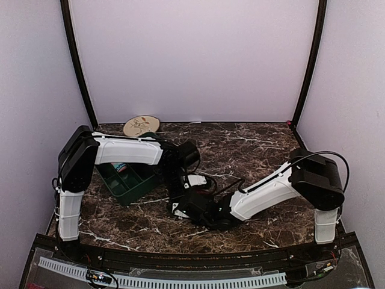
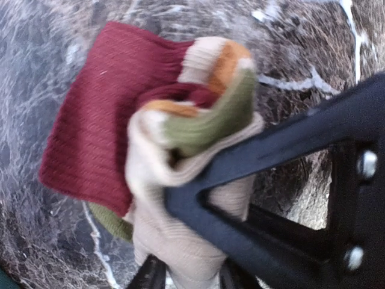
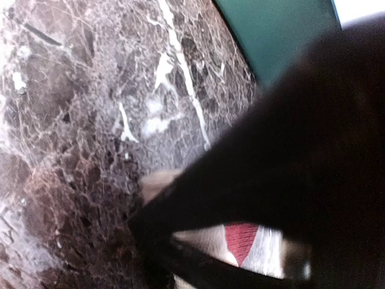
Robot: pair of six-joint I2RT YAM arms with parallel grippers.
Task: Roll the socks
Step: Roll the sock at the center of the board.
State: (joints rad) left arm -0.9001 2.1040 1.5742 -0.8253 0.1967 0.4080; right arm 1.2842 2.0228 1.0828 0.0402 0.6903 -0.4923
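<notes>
A tan sock [image 2: 102, 120] with a dark red end and orange, green and cream stripes lies bunched on the marble table, partly folded over itself. In the left wrist view, my left gripper [image 2: 189, 278] shows only its two fingertips at the bottom edge, with the sock's tan fabric loose between them. My right gripper [image 2: 180, 201] reaches in from the right, its black tip pinching the tan fold. In the right wrist view dark gripper parts block most of the sock [image 3: 240, 238]. From above, both grippers meet at mid-table [image 1: 189, 205] and hide the sock.
A dark green bin [image 1: 123, 186] stands left of the grippers, under the left arm; its wall also shows in the right wrist view [image 3: 283, 30]. A round patterned plate [image 1: 141, 125] leans at the back wall. Brown marble table [image 1: 252, 150] stretches to the right and back.
</notes>
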